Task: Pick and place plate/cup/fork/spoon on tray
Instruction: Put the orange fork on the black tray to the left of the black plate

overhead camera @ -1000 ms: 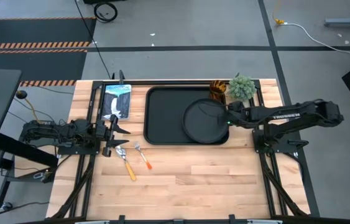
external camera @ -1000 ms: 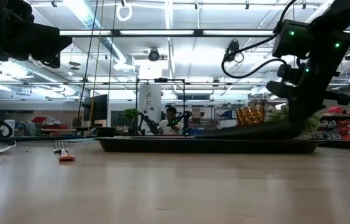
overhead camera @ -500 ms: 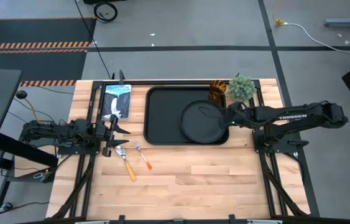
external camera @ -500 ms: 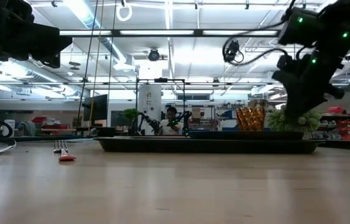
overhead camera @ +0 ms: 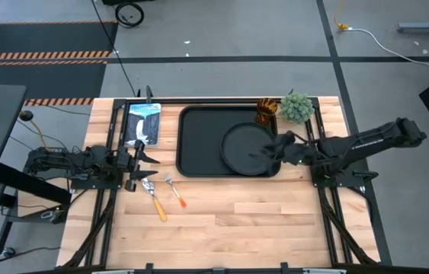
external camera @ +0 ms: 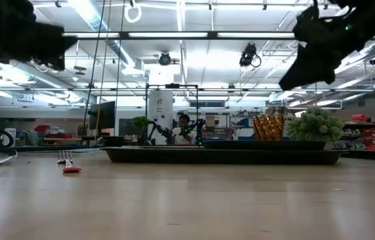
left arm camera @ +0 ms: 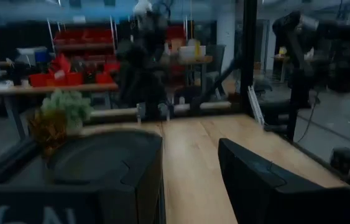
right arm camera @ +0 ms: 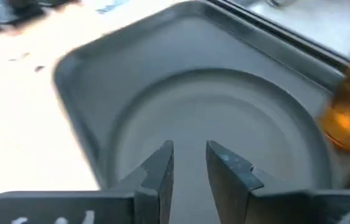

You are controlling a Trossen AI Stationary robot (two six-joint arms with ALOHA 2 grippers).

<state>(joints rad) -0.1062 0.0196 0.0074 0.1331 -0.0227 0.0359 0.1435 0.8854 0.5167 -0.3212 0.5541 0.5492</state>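
Note:
The round black plate (overhead camera: 246, 148) lies flat in the right half of the black tray (overhead camera: 199, 137); it also shows in the right wrist view (right arm camera: 224, 106). My right gripper (overhead camera: 272, 150) hangs above the plate's right part, open by a narrow gap (right arm camera: 189, 158), and touches nothing. The amber cup (overhead camera: 266, 111) stands in the tray's far right corner. The fork (overhead camera: 174, 190) and the spoon (overhead camera: 154, 198) lie on the table in front of the tray's left end. My left gripper (overhead camera: 147, 158) waits open, left of the tray.
A small green potted plant (overhead camera: 296, 106) stands right beside the cup. A blue-white packet (overhead camera: 144, 122) lies at the table's far left. The tray's left half is bare. Bare wood spreads along the table's near side.
The plate's right side, held up at a tilt by my right gripper, has come down flat in the tray. My right gripper has let go of it, risen well above it and drawn slightly toward the near edge.

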